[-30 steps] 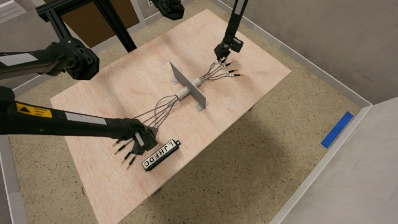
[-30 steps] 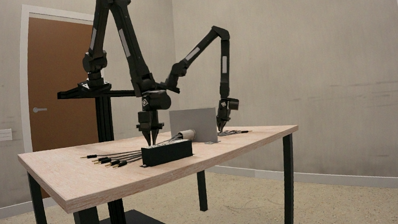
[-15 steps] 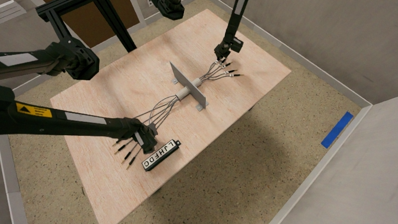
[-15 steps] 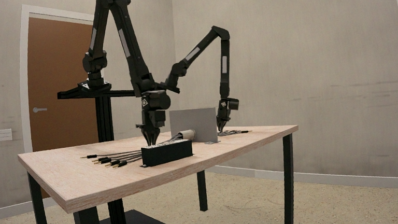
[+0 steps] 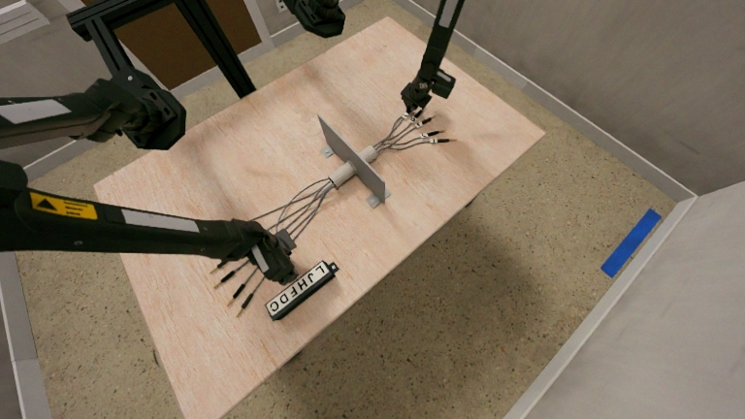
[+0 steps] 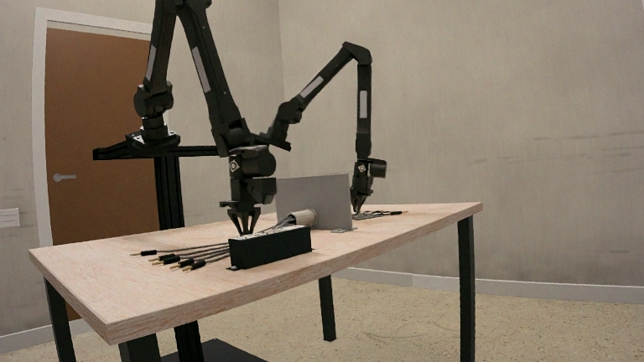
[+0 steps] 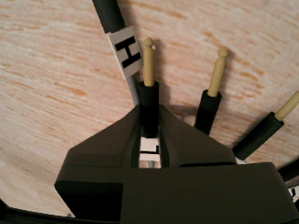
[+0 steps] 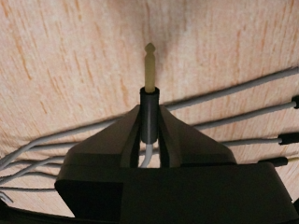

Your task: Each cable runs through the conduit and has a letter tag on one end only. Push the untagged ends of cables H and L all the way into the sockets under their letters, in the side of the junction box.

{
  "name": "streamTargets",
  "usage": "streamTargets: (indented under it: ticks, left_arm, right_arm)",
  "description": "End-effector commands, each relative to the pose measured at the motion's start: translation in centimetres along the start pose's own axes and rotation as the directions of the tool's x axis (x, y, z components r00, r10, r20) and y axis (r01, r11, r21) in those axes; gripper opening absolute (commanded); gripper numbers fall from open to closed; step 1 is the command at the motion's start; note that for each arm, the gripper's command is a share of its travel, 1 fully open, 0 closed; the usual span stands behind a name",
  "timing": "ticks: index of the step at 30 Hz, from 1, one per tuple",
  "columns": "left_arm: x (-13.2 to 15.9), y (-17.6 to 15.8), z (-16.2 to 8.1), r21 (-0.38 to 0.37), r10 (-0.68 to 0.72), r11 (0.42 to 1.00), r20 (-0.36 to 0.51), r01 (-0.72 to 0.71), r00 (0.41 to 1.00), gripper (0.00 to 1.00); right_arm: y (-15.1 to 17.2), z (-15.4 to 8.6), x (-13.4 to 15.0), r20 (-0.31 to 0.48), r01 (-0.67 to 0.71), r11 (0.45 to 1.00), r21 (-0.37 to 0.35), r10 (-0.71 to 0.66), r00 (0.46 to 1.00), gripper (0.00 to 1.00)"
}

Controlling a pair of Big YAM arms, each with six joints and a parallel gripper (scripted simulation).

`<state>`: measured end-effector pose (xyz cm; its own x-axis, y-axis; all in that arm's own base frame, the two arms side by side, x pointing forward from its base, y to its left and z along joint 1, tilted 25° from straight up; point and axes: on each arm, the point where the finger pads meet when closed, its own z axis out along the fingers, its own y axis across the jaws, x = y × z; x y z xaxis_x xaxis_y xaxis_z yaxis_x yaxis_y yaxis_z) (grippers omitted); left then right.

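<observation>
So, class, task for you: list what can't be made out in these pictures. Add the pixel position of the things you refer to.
- Sockets in the box (image 5: 301, 289) (image 6: 270, 246): top and exterior views don't show the side they are in.
- Cable paths inside the pipe (image 5: 342, 174) (image 6: 303, 217): its wall hides them in both views.
- Part of the tag (image 7: 150, 151) in the left tool (image 5: 410, 111) (image 6: 356, 211) (image 7: 149, 111): the tool covers it, left wrist view.
- Lower-right tag (image 7: 293, 191): cut off by that view's edge.

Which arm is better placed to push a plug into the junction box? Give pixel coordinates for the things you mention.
The right. Its gripper (image 5: 286, 281) (image 6: 245, 234) (image 8: 149, 117) holds an untagged black plug (image 8: 149, 114) beside the junction box (image 5: 302, 292) (image 6: 270, 246). The left gripper (image 5: 410, 110) (image 6: 356, 211) (image 7: 149, 111) grips a tagged plug (image 7: 149, 109), beyond the gray panel (image 5: 351, 159) (image 6: 315, 201).
</observation>
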<state>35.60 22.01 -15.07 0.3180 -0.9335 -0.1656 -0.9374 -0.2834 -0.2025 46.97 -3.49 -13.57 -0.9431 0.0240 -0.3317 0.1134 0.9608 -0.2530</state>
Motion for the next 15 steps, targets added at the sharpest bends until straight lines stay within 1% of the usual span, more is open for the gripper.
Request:
streamTargets:
  ticks: [1,8,11,12,15]
  left_arm:
    - [0.0,-0.1,0.0,0.006,-0.002,1.000,0.000,0.002,1.000,0.06]
    - [0.0,-0.1,0.0,0.006,-0.002,1.000,0.000,0.002,1.000,0.06]
    - [0.0,-0.1,0.0,0.006,-0.002,1.000,0.000,0.002,1.000,0.06]
    - [0.0,-0.1,0.0,0.006,-0.002,1.000,0.000,0.002,1.000,0.06]
    - [0.0,-0.1,0.0,0.006,-0.002,1.000,0.000,0.002,1.000,0.06]
  right_arm:
    - [-0.3,-0.8,-1.8,0.031,0.002,1.000,-0.005,-0.002,1.000,0.06]
    - [-0.3,-0.8,-1.7,0.030,0.003,1.000,-0.005,-0.002,1.000,0.06]
    - [-0.5,-1.1,-2.8,0.027,0.015,1.000,-0.004,-0.015,1.000,0.06]
    - [-0.3,-0.4,-2.5,0.009,0.019,1.000,-0.006,-0.019,1.000,0.06]
    - [-0.3,-0.4,-2.8,0.012,0.019,1.000,-0.006,-0.019,1.000,0.06]
